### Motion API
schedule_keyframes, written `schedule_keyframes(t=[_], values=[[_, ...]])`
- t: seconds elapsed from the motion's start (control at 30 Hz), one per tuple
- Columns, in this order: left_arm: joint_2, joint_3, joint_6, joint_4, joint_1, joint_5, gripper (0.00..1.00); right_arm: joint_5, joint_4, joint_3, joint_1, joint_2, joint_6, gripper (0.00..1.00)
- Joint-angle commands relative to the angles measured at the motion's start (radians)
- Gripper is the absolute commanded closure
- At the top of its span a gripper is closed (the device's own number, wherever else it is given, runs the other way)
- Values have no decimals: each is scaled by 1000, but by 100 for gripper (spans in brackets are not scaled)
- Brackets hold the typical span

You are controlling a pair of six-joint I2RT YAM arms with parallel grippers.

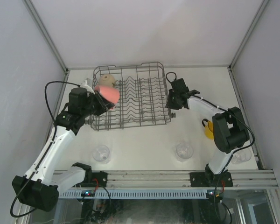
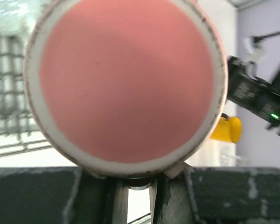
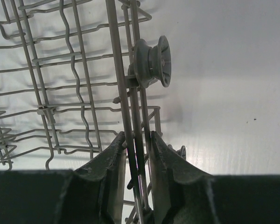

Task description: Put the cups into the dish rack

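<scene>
Setting: white table boxed in by pale walls, with the dish rack standing at its far middle
Left claw: the left gripper is clamped on the pink tumbler; in the left wrist view the tumbler's round pink face fills the frame just above the fingers
Tumbler position: tilted onto its side over the rack's left end, just beside the tan mug that sits in the far-left corner; it does not look set down
Right claw: the right gripper is pinched nearly closed on the upright wires of the rack's right wall, below a side wheel; it carries no cup
Waiting cups: yellow mug beside the right arm and clear glass tumblers on the near part of the table, all outside the rack
Step in hand: by my reading, seating the pink tumbler while the right arm steadies the rack
Next move calls for: lowering the tumbler between tine rows, clear of the tan mug, and letting go only once the wires bear it
Progress: early, with one mug racked, one cup in hand and the rest untouched
</scene>
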Motion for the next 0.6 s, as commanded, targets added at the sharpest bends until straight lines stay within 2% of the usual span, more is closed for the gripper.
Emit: schedule_keyframes(t=[0.0, 0.1, 0.17, 0.37, 0.57], values=[[-9, 106, 23, -118, -33, -326, 100, 64, -7, -9, 6, -81, 107, 77], [31, 132, -15, -181, -51, -453, 100, 95, -16, -24, 18, -124, 108, 57], [58, 140, -47, -215, -61, -511, 100, 106, -21, -43, 19, -159, 106, 49], [173, 211, -109, -316, -98, -686, 100, 128, -38, -107, 19, -262, 96, 34], [274, 219, -202, -306, -101, -717, 100, 129, -50, -154, 8, -348, 91, 27]])
